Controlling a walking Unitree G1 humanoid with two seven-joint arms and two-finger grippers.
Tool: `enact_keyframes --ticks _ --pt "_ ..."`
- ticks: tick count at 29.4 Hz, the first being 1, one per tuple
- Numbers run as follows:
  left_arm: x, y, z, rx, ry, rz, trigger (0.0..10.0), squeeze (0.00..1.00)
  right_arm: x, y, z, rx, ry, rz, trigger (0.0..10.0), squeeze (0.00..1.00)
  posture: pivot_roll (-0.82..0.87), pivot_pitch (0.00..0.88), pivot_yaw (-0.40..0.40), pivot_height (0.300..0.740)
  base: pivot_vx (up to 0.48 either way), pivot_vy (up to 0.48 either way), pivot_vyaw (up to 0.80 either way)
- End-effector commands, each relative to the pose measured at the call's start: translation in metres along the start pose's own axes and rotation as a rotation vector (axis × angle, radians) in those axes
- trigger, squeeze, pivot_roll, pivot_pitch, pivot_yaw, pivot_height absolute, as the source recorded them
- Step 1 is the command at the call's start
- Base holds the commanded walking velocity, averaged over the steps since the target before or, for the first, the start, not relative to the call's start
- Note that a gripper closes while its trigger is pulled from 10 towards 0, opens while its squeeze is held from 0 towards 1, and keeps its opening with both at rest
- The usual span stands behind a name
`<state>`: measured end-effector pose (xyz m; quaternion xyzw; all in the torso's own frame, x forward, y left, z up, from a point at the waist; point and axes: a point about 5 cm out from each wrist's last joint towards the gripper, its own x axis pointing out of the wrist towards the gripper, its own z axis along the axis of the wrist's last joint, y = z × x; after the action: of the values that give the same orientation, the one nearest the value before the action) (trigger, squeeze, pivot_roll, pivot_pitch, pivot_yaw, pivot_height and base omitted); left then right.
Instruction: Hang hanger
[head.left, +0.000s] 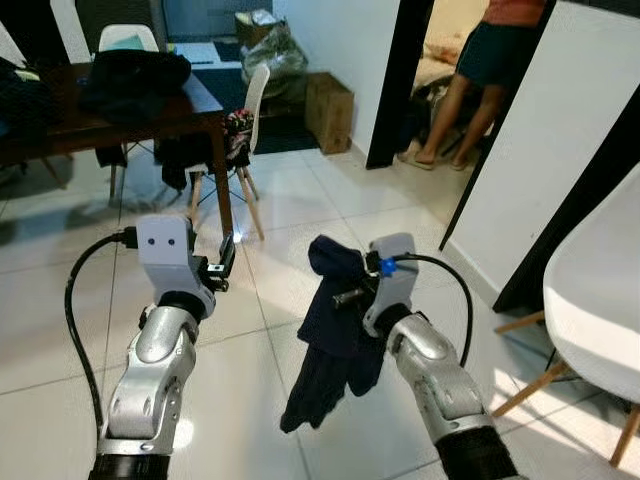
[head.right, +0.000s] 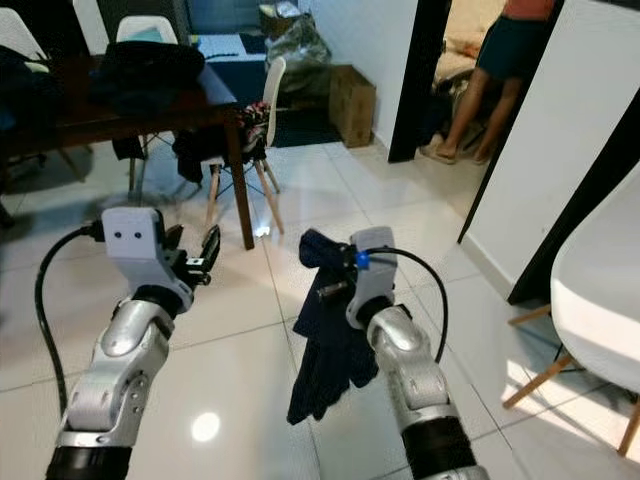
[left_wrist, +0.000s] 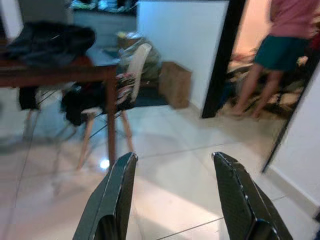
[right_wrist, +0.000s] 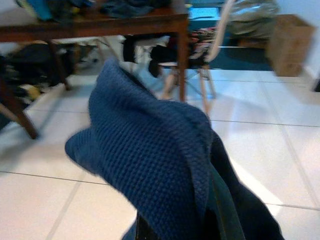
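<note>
A dark blue knitted garment (head.left: 335, 330) hangs limp from my right gripper (head.left: 347, 292), held up at chest height over the tiled floor. In the right wrist view the cloth (right_wrist: 150, 155) drapes over the fingers and hides whatever lies under it. The right gripper is shut on this garment. My left gripper (head.left: 222, 262) is raised beside it, well to the left. Its two black fingers (left_wrist: 117, 195) stand open with nothing between them.
Ahead on the left stands a dark wooden table (head.left: 150, 115) piled with dark clothes, with a chair (head.left: 250, 130) beside it. A cardboard box (head.left: 330, 110) sits by the wall. A person (head.left: 490, 60) stands in the doorway. A white chair (head.left: 590, 290) is close on my right.
</note>
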<state>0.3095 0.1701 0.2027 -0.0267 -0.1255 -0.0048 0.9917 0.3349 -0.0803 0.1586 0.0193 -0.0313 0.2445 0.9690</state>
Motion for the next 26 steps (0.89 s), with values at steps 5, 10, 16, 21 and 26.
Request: enact_keyframes --ticks 5,10,16,21,26 --pt "0.001 -0.0005 -0.0004 -0.006 0.015 -0.01 10.0 0.0 -0.0012 -0.0052 0.0066 -0.027 -0.028 -0.012 10.0 0.0 0.04 0.12 -0.049 0.74 0.371 0.0 0.63" --pt "0.0009 0.0012 -0.0018 -0.008 0.019 -0.006 10.0 0.0 -0.0011 -0.0043 0.0058 -0.057 -0.026 0.003 10.0 0.0 0.04 0.102 -0.053 0.74 0.354 0.0 0.67" --pt "0.0037 0.0019 0.0027 -0.006 0.006 -0.003 10.0 0.0 0.001 -0.0028 0.0105 -0.034 -0.049 0.006 10.0 0.0 0.04 0.117 -0.062 0.74 0.356 0.0 0.5" --pt "0.0043 0.0026 0.0032 -0.007 0.002 -0.003 10.0 0.0 0.0016 -0.0023 0.0093 -0.008 -0.052 0.008 10.0 0.0 0.04 0.12 -0.064 0.74 0.37 0.0 0.0" --pt "0.0051 0.0034 0.004 -0.013 0.003 0.008 10.0 0.0 0.0018 -0.0043 0.0104 -0.006 -0.047 0.001 10.0 0.0 0.04 0.137 -0.065 0.74 0.397 0.0 0.0"
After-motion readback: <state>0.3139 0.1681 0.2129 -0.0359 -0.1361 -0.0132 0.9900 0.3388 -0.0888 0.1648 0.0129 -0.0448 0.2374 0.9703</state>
